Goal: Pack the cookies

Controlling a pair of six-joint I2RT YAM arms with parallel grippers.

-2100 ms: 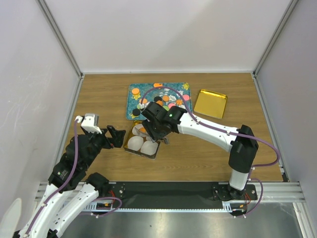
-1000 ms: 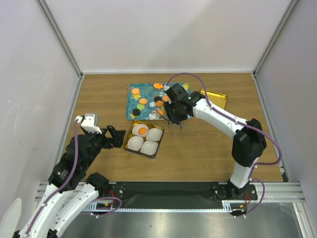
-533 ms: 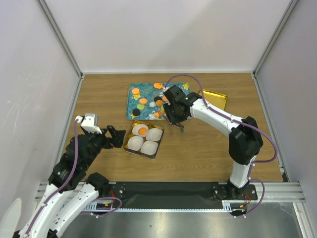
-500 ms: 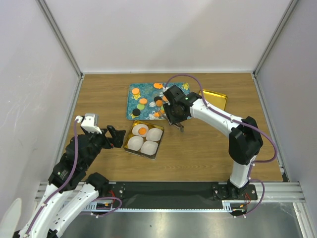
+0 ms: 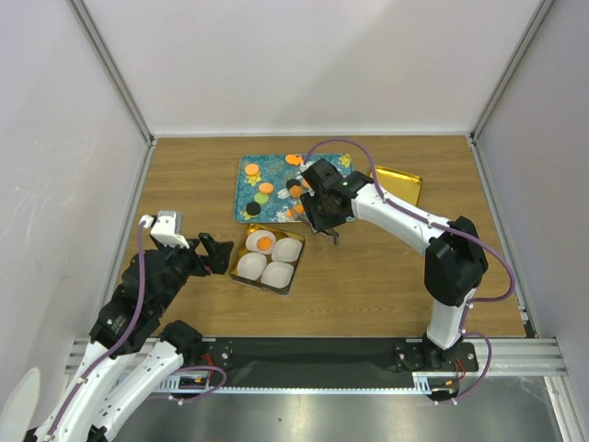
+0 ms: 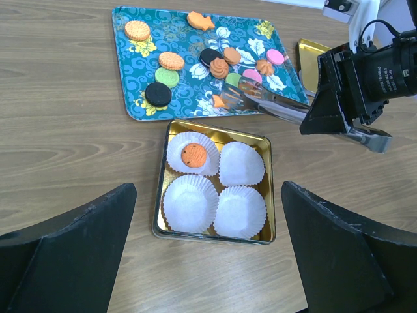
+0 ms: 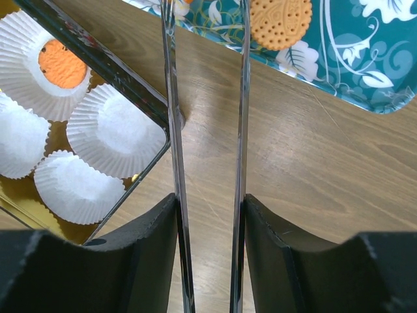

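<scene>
**Left gripper [image 5: 213,254] spread wide by the gold box [image 6: 215,128]; right gripper [image 7: 210,203] clamped on tongs [image 6: 280,111] at the teal tray [image 6: 189,98]**

Left gripper hangs above the wooden table [image 5: 184,184]. Its fingers [image 6: 71,254] are far apart with nothing between them, and it points at the gold box just to its right.

The gold box sits on the table on the near side of the teal tray, close but not touching. It holds four white paper cups [image 6: 242,163], two by two. A packed orange cookie [image 6: 193,155] lies flat in the far-left cup.

The cookies [image 6: 171,60] otherwise lie flat on the teal tray. I can pick out a green cookie [image 6: 167,77], a dark brown cookie [image 6: 157,95] and a pink cookie [image 6: 275,57], with the tighter cluster in the tray's right half.

Right gripper reaches in from the right over the tray's near-right corner. It pinches the tongs partway along. Both blades run forward between its pads, parted by a narrow gap. In the left wrist view the blade tips sit over the tray's near edge, among the cookies there.

In the right wrist view a dotted orange cookie [image 7: 280,23] lies on the tray just beside one blade, outside the gap. The tips run out of that frame, so I cannot tell whether they touch anything.

The gold lid [image 5: 391,191] lies on the table just beside the tray's right edge.
</scene>
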